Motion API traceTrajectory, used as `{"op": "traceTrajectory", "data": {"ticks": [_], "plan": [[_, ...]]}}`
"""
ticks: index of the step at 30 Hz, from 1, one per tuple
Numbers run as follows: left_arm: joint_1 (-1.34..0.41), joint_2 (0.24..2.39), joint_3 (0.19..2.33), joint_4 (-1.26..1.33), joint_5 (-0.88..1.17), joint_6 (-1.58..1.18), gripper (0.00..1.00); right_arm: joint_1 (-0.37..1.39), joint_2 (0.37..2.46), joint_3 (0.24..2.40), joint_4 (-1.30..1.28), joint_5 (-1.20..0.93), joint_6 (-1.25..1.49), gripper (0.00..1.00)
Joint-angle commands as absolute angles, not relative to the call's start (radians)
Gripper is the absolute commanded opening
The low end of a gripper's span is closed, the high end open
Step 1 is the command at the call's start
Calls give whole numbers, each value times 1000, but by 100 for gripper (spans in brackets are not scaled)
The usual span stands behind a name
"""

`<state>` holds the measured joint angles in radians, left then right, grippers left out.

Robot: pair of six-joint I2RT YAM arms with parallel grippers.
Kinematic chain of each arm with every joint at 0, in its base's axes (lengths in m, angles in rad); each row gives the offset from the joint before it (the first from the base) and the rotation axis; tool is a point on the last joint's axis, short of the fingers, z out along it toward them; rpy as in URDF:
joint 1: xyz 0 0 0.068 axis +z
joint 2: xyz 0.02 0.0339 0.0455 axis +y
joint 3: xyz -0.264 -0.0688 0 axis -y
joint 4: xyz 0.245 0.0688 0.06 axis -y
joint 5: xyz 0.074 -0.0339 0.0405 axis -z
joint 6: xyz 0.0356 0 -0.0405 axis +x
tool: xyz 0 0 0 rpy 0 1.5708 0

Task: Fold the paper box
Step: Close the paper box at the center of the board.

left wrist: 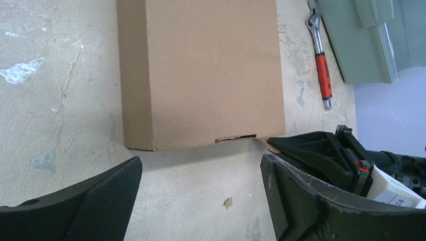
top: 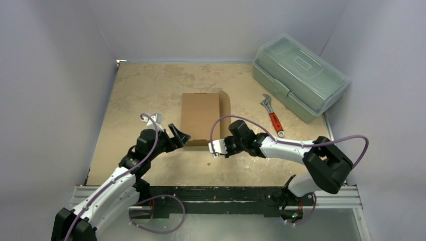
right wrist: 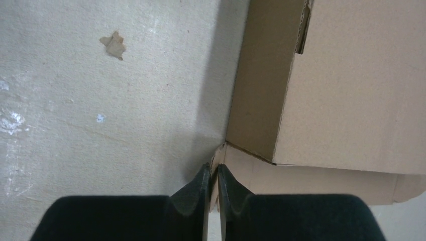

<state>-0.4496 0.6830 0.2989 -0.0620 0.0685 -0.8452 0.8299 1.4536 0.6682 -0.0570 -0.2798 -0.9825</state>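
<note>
Brown paper box (top: 200,116), flap (right wrist: 301,181) nipped in right pincer (right wrist: 215,178), left pincer (left wrist: 201,161) near

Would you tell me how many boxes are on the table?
2: the paper box at the centre of the table, and the plastic toolbox in its far right corner. None appears hidden.

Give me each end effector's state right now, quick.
Left end effector: open, holding nothing.
Right end effector: closed on a thin flap of the plain brown corrugated cardboard box.
</note>
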Motion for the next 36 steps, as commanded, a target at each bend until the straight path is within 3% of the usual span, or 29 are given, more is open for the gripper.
{"op": "traceTrajectory", "data": {"ticks": [1, 36], "plan": [[-445, 686, 311, -56, 37, -828, 87, 814, 1461, 716, -41, -313, -916, 12], [-445, 937, 400, 80, -87, -717, 84, 754, 1535, 796, -72, -322, -751, 4]]}}
